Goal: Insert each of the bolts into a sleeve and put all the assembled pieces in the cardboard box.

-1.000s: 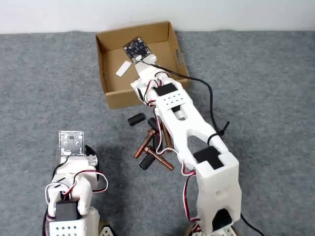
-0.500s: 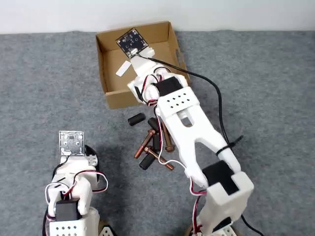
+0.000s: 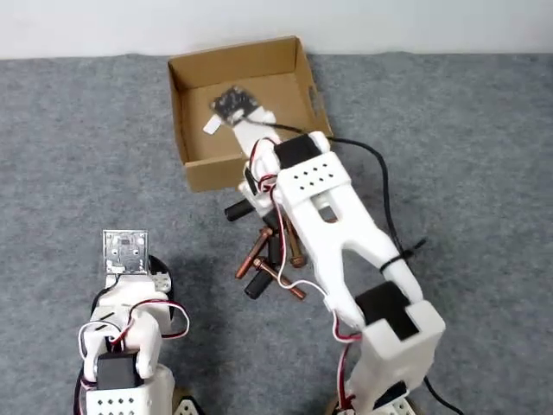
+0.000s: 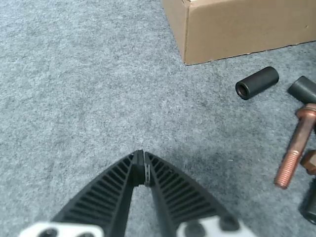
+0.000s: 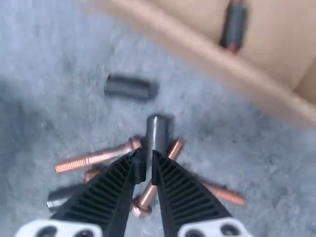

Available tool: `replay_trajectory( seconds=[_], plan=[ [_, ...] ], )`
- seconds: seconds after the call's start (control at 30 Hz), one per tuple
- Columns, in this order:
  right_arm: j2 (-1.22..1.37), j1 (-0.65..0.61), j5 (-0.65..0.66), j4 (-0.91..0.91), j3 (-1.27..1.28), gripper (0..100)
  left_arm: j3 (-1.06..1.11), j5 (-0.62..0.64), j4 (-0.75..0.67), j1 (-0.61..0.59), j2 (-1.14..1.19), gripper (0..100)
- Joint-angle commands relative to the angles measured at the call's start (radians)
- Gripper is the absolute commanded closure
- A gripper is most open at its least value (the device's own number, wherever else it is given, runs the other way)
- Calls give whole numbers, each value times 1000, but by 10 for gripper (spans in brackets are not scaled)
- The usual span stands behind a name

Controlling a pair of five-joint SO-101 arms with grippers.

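Hovering above the loose pile (image 3: 270,259) with the right gripper (image 5: 146,159) pressed almost together on nothing. Looks to be between pieces: already has one assembled piece (image 5: 234,23) lying inside the cardboard box (image 5: 197,49). Calls next for spreading the jaws, then dropping onto the sleeve (image 5: 158,129) or a bolt (image 5: 91,160) without nudging crowded neighbours. Rests the left gripper (image 4: 143,170) closed, empty, well apart from that pile.
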Motion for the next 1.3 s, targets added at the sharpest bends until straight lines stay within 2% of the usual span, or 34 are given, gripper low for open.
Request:
replay_trajectory(
  seconds=[0.0, 0.2, 0.67, 1.0, 1.1, 1.27],
  plan=[
    [33, 12, 68, 47, -86, 989, -4, 0, -28, -8, -5, 994],
    [222, 13, 89, 185, -333, 859, -4, 0, -28, -8, -5, 994],
    [705, 22, 86, 510, -994, 855, -4, 0, -28, -8, -5, 994],
    [803, 16, 83, 510, -1028, 856, -4, 0, -28, -8, -5, 994],
    [825, 15, 40, 510, -1028, 862, -4, 0, -28, -8, -5, 994],
    [857, -5, 28, 510, -1025, 961, -4, 0, -28, -8, -5, 994]
  ],
)
